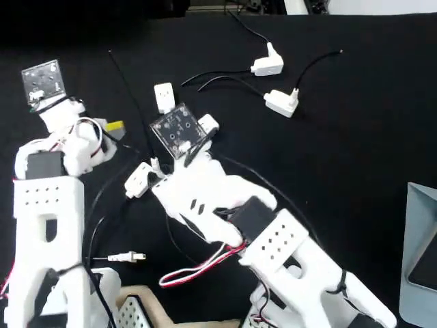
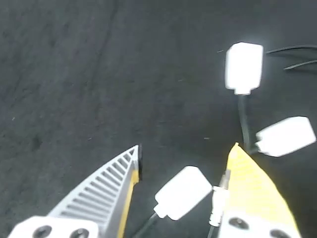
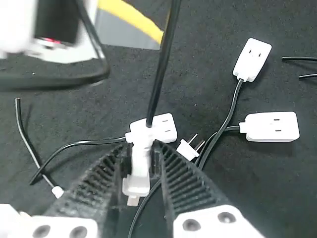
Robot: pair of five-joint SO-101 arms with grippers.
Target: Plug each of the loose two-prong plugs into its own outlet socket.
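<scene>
Two hazards from this position. See right gripper (image 3: pixel 141 151) clamped tight on the slim white plastic two-prong plug (image 3: pixel 136 173), at 9 o'clock over the black table (image 1: pixel 341 205), above the white rectangular socket block (image 3: pixel 161 126); prongs not seated. See left gripper (image 2: pixel 186 148) spread wide, gripping nothing, with a white corded block (image 2: pixel 183 191) between its yellow-tipped fingers (image 2: pixel 247 183). Expect the unheld socket block to skid or swivel under push, throwing prongs off the slots. Guard against snagging on the black cord (image 3: pixel 161 64) crossing the held plug. Avoid dragging the loose white plug (image 1: pixel 126 257) at 6 o'clock of the held one, or the free white square socket (image 1: pixel 164 96) at 12 o'clock.
</scene>
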